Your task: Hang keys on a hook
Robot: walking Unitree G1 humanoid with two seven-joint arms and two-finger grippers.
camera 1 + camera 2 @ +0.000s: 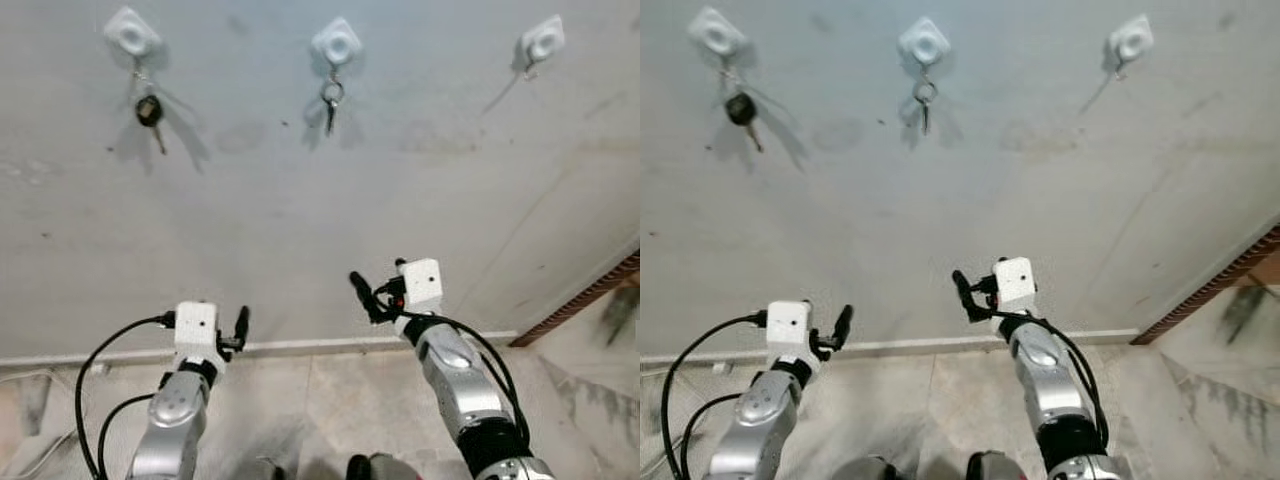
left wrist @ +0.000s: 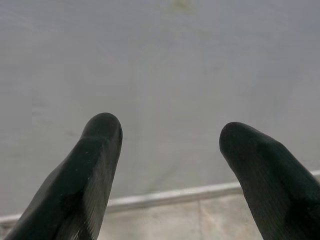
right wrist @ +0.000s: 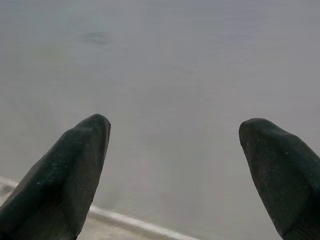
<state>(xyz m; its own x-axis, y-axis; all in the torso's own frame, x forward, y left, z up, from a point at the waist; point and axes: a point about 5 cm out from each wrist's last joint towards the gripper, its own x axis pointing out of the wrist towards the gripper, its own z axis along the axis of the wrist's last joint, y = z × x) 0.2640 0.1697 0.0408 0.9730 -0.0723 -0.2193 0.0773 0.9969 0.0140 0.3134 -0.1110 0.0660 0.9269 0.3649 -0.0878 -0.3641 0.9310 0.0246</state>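
Both grippers, left (image 1: 241, 327) and right (image 1: 362, 292), have jaws spread and empty; the free hook (image 1: 541, 42) sits high above, nearer the right arm.

Pale grey wall (image 1: 300, 220) ahead, plaster scuffed, faint darker smudges and small specks across it. White skirting strip (image 1: 300, 347) runs along wall foot. Floor (image 1: 330, 400) below in light stone-look tiles, grout lines visible, soft shadows near bottom edge. Reddish-brown wooden trim (image 1: 585, 297) slants up at right edge, more mottled tile floor beside it. Light even, diffuse; soft shadows fall on wall, spreading down and sideways.
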